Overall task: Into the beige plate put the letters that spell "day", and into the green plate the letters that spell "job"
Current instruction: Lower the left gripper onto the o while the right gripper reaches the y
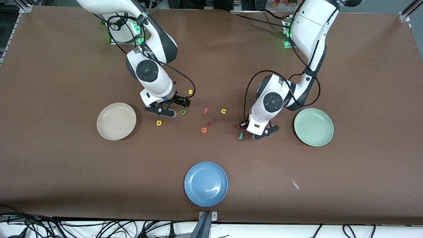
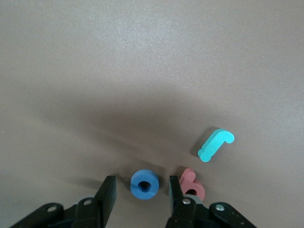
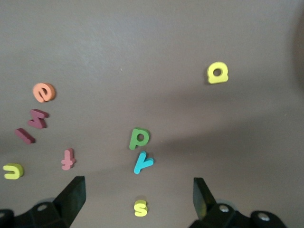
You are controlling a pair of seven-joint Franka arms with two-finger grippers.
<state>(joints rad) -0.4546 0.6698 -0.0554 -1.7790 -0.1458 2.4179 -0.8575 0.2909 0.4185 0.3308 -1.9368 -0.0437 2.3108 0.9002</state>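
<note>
The left gripper (image 2: 138, 194) is low on the bench, its fingers half-open either side of the blue "o" (image 2: 144, 184), not gripping. The right gripper (image 3: 137, 192), fingers wide open and empty, hangs over the green "d" (image 3: 138, 137) and teal "y" (image 3: 142, 162).

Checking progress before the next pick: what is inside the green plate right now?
Nothing: the green plate is bare across its whole visible surface. No arm or hand covers any part of it.

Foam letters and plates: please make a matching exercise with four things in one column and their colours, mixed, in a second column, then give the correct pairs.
Things:
1. "o"
2. "a"
3. "d"
4. plate nearest the front camera

Colours:
A. yellow
B. blue, ring-shaped, between the left claw's fingers
C. blue, round, empty
D. green

Pairs: 1-B, 2-A, 3-D, 4-C
</note>
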